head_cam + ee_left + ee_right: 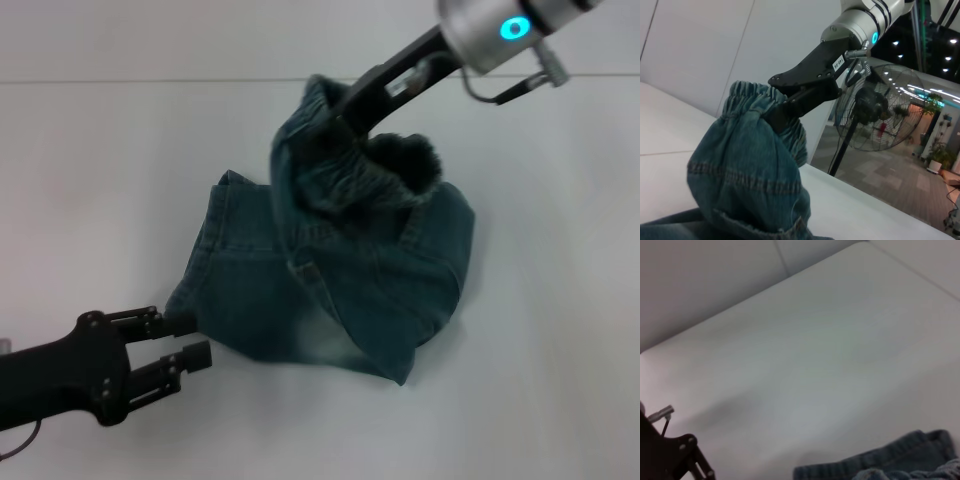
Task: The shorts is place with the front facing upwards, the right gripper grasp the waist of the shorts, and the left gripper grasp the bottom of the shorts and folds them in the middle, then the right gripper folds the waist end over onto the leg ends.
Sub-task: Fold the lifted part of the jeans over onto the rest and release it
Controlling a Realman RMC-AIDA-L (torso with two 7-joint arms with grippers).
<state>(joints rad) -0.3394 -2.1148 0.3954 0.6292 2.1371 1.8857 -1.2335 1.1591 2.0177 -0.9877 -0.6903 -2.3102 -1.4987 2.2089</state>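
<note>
- Hovering above the near left of the table (560, 330), the left hand (185, 340) has its fingers spread and empty, one fingertip just touching the left edge of the shorts (330, 290); it would do well to stay put or back off, so it does not snag the denim as the fold comes over
- Lying mid-table, the shorts look already doubled, with the lower folded part flat and the leg ends toward the left side, though I cannot tell the hems exactly
- Lifting from the far right, the right hand (782, 102) is clamped on the waist of the shorts (755, 102), held bunched above the table; carry it in a smooth arc toward the left, low enough to keep layers aligned, and release only once the waistband lies over the leg ends
</note>
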